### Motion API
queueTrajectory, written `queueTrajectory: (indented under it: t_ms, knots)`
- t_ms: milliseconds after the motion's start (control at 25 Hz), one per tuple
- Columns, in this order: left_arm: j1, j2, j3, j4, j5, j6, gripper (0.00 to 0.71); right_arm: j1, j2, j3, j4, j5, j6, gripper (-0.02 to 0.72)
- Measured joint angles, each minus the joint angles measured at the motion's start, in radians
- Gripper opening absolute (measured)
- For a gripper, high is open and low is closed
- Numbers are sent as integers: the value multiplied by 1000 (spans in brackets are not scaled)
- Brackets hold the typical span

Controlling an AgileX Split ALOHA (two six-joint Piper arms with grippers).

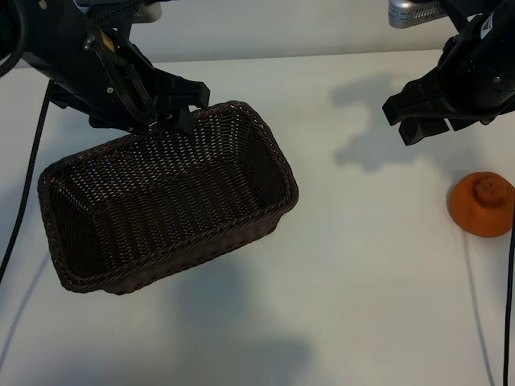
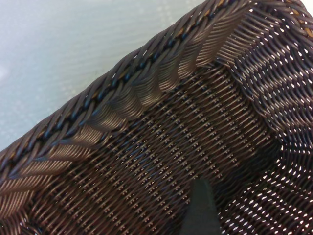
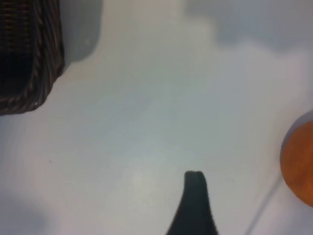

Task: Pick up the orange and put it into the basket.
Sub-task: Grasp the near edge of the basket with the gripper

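The orange [image 1: 481, 205] lies on the white table at the far right; its edge also shows in the right wrist view [image 3: 299, 166]. My right gripper [image 1: 412, 121] hangs open above the table, behind and to the left of the orange, with nothing between its fingers; one fingertip [image 3: 194, 182] shows over bare table. The dark brown wicker basket [image 1: 265, 141] sits at the left, empty. My left gripper [image 1: 181, 121] is open at the basket's far rim [image 2: 122, 83], with one finger [image 2: 200, 208] over the woven inside. I cannot tell whether it touches the rim.
A black cable [image 1: 508, 305] runs down the table's right edge just past the orange, and another [image 1: 24, 185] hangs at the far left. White table [image 1: 370, 265] lies between basket and orange. A corner of the basket [image 3: 29, 58] shows in the right wrist view.
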Motion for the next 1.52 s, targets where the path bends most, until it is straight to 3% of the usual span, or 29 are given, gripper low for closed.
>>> queueTrajectory:
  t_ms: [560,680,880,1200,1360,1520]
  knots:
    - [0,0,0,0,-43,0,553,0,0,0,-8,0,-1,552]
    - [0,0,0,8,1,-12,553,0,0,0,-8,0,-1,552]
    - [0,-31,16,140,90,-146,553,0,0,0,-12,-1,-1,552]
    - [5,-263,285,383,100,-466,553,0,0,0,-12,-3,-10,552]
    - [65,-338,423,418,59,-586,553,0,0,0,-14,-3,-10,552]
    - [140,-346,530,370,-44,-606,553,0,0,0,-14,-4,-15,552]
